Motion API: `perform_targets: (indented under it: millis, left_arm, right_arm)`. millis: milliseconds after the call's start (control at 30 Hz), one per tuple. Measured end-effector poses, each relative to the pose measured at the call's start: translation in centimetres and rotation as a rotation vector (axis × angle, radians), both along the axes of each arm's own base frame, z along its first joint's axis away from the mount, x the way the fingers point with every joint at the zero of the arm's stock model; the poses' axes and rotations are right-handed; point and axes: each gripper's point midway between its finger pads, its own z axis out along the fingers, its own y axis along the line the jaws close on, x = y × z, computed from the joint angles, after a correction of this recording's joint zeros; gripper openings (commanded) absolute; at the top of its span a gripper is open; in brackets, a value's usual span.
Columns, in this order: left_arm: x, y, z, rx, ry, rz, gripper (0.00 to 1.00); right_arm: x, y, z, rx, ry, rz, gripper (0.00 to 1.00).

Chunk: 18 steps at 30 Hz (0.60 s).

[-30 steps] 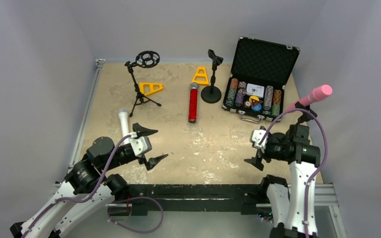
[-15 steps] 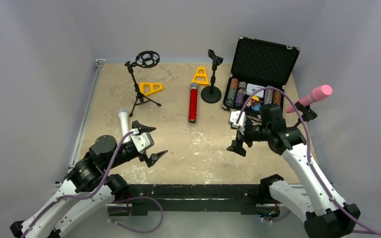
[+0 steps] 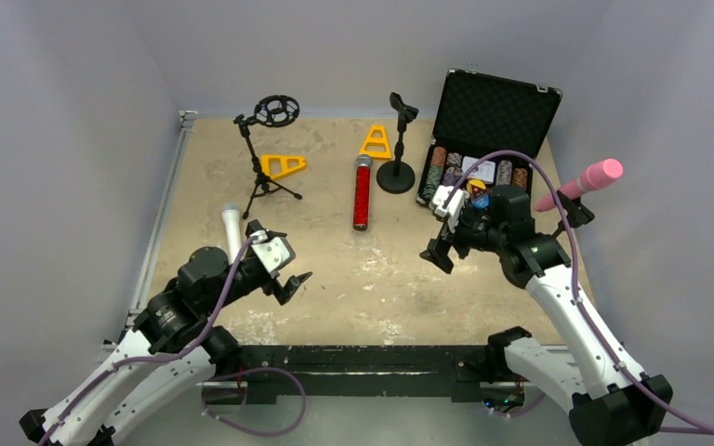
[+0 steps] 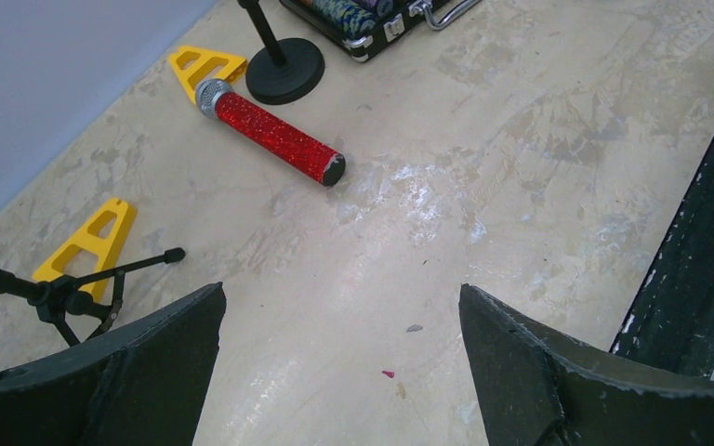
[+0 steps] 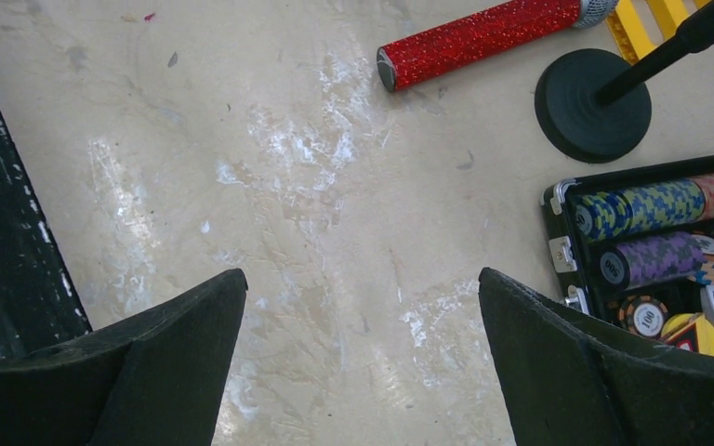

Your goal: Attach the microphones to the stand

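The glittery red microphone (image 3: 362, 193) lies flat mid-table, its silver head pointing to the back; it also shows in the left wrist view (image 4: 274, 137) and the right wrist view (image 5: 483, 37). The white microphone (image 3: 231, 226) lies at the left, partly hidden by my left gripper (image 3: 282, 253), which is open and empty (image 4: 341, 290). The pink microphone (image 3: 584, 183) sits tilted in a black clip at the right edge. My right gripper (image 3: 442, 237) is open and empty over bare table (image 5: 363, 274), right of the red microphone's butt.
A tripod stand with a ring mount (image 3: 262, 158) stands back left. A round-base clip stand (image 3: 397, 149) stands back centre (image 5: 593, 104). Two yellow triangular pieces (image 3: 284, 165) (image 3: 376, 141) lie near them. An open poker-chip case (image 3: 483, 149) is back right.
My right arm has swung left and forward from the right edge to the table's middle right. My left gripper has shifted slightly forward and turned. The microphones have not moved.
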Motion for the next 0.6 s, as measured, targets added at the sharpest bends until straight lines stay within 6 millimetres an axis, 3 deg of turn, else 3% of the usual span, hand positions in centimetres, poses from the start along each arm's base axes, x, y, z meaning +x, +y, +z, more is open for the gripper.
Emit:
perform_targets:
  millis: [100,333,467,600]
  left_arm:
    - [0.3,0.2,-0.1,0.005,0.000,0.018,0.99]
    - [0.5,0.6,-0.1,0.011,-0.002,0.042,0.99]
    - [0.6,0.6,-0.2,0.015,0.001,0.047,0.99]
    - [0.7,0.7,-0.5,0.024,0.010,0.051,0.99]
  right_arm:
    - [0.3,0.3,0.7,0.013,0.029,-0.003,0.99]
    - [0.3,1.9,4.3,0.091,0.038,0.068,0.99]
    - [-0.2,1.5,4.2,0.129,0.056,0.076,0.98]
    - [-0.7,0.5,2.8,0.148,0.085,0.053,0.98]
